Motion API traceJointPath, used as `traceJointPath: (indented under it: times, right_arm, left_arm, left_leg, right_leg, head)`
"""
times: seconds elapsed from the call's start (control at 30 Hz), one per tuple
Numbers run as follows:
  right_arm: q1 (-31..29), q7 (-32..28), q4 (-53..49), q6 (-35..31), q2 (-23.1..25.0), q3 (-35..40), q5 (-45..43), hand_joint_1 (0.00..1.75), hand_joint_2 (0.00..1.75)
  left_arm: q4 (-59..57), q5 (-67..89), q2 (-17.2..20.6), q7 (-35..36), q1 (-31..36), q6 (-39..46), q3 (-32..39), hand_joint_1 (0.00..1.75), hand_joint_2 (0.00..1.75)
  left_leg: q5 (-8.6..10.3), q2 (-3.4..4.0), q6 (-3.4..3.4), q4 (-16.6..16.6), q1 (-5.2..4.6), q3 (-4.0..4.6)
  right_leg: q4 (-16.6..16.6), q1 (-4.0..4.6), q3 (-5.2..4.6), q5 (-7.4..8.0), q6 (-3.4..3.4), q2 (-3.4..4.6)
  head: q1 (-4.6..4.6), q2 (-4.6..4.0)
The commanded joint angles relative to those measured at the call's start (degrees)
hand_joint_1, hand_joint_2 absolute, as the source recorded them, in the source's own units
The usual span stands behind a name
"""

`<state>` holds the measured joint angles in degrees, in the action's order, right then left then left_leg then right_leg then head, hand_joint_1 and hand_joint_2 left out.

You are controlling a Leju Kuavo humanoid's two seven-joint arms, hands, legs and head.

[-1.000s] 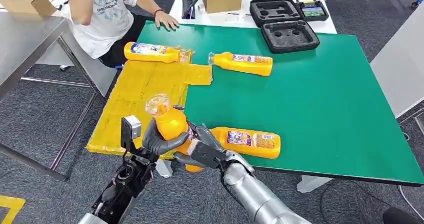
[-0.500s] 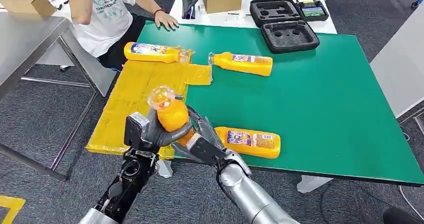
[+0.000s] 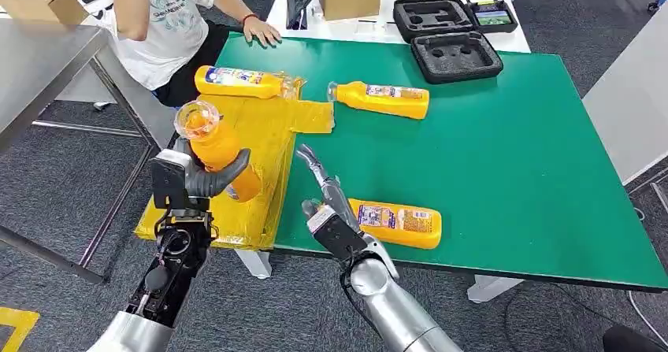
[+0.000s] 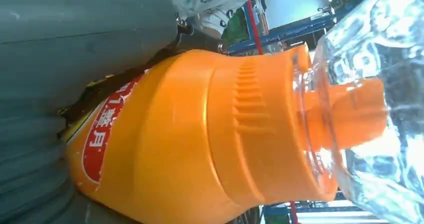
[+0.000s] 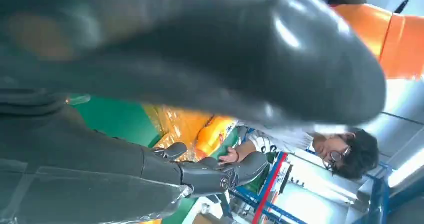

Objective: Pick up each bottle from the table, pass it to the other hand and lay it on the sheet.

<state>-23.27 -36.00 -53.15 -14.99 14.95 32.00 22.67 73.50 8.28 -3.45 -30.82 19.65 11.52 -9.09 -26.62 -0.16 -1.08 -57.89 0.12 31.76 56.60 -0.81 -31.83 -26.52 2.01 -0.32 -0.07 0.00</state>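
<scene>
Orange bottle point(image 3: 223, 153) in left hand point(image 3: 197, 180)

Readable text is scarce. White T-shirt point(image 3: 169, 21) on the seated person: teal print, roughly "SHIBANDING", plus large black characters like "5E" near the sleeve. Held orange plastic bottle point(image 4: 200, 139): red oval label with white Chinese characters, illegible. Other bottle labels too small.
</scene>
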Motion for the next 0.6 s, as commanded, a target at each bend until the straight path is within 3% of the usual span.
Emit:
traceJointPath:
  times: [0.03,0.13,0.27,0.4,0.6]
  right_arm:
    - [0.63,-0.84,-2.98,-1.57,-1.74,-0.44,-1.12,0.00,0.00]
    - [2.36,-1.43,-6.80,-3.16,-1.98,-1.49,-2.26,0.00,0.00]
    - [4.31,-1.41,-12.57,-5.35,-3.20,-4.26,-3.85,0.00,0.00]
    - [5.11,-3.13,-15.67,-5.12,-3.27,-8.95,-8.57,0.00,0.00]
    - [8.98,-4.00,-30.63,-10.22,-5.91,-7.16,-15.18,0.00,0.00]
  left_arm:
    - [-1.89,5.09,1.55,0.37,4.46,5.40,0.75,1.75,1.75]
    - [-2.59,12.36,2.94,1.47,5.44,8.89,-0.65,1.75,1.75]
    - [-6.04,30.37,7.10,8.13,9.29,9.60,-6.49,1.75,1.75]
    - [-15.37,44.87,10.32,13.71,13.74,3.48,-13.89,1.75,1.75]
    - [-30.84,50.55,10.01,14.47,21.14,-3.09,-20.50,1.75,1.75]
  left_leg:
    - [0.03,-0.09,0.06,-0.06,0.09,0.07]
    - [0.02,-0.10,0.05,-0.04,0.05,0.05]
    - [0.03,-0.13,0.03,-0.04,0.03,0.06]
    - [0.10,-0.34,0.08,-0.08,0.13,0.09]
    - [0.10,-0.26,0.02,-0.04,0.05,0.07]
  right_leg:
    - [0.00,0.09,-0.01,0.03,-0.08,-0.08]
    - [0.02,0.07,-0.01,0.01,-0.05,-0.09]
    - [0.03,0.04,-0.03,0.00,-0.03,-0.12]
    - [-0.03,0.15,0.03,0.04,-0.10,-0.32]
    - [0.00,0.05,0.00,0.10,-0.17,-0.23]
  head:
    - [0.00,0.00]
    - [0.00,0.00]
    - [-0.02,0.00]
    - [0.00,0.00]
    - [0.02,0.00]
